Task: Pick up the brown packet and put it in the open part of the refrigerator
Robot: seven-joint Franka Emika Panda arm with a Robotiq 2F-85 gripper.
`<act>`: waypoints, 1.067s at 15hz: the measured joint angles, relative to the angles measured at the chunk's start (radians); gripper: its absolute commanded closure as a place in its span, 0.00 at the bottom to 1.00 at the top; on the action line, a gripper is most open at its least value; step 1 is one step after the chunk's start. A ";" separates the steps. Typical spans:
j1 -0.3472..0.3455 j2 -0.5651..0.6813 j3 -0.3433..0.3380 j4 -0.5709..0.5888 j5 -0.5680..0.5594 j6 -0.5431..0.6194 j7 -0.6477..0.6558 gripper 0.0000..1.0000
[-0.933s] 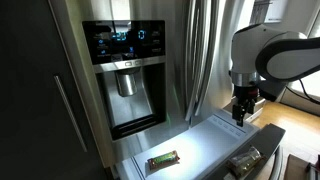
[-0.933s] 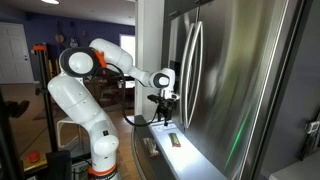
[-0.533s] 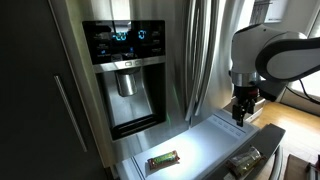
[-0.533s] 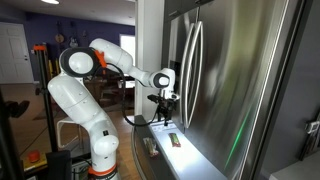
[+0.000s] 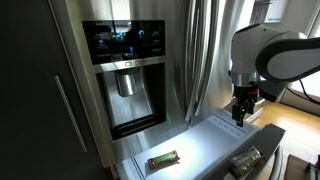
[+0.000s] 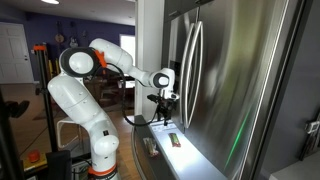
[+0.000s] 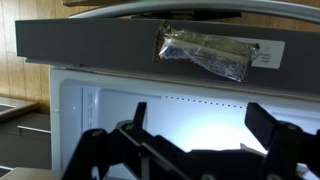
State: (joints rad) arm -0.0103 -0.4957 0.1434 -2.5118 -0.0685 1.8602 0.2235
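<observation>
**Hovering open over the drawer, packet not yet taken**

In the wrist view my pincer (image 7: 198, 118) hung with its fingers spread wide and nothing between them. Over the last second it had not stirred, and neither exterior view showed any shift. So nothing was gained, and I judged the grasp was yet to come. Beneath the fingers lay the bright white floor of the open part of the refrigerator (image 7: 110, 95). Just past it, the brown packet (image 7: 205, 52) rested slightly askew on the steel top edge of the drawer's front. In an exterior view the greenish packet (image 5: 163, 159) lay inside the drawer, well apart from mine. Farther off stood the black dispenser niche (image 5: 128, 95). I judged my next move to be a reach forward and down onto the packet.
</observation>
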 measured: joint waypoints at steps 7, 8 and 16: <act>-0.001 -0.056 -0.009 -0.013 -0.004 -0.104 0.052 0.00; -0.001 -0.057 -0.009 -0.012 -0.004 -0.104 0.052 0.00; 0.000 -0.049 -0.008 -0.008 -0.004 -0.104 0.052 0.00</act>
State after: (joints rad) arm -0.0106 -0.5449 0.1354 -2.5203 -0.0724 1.7564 0.2758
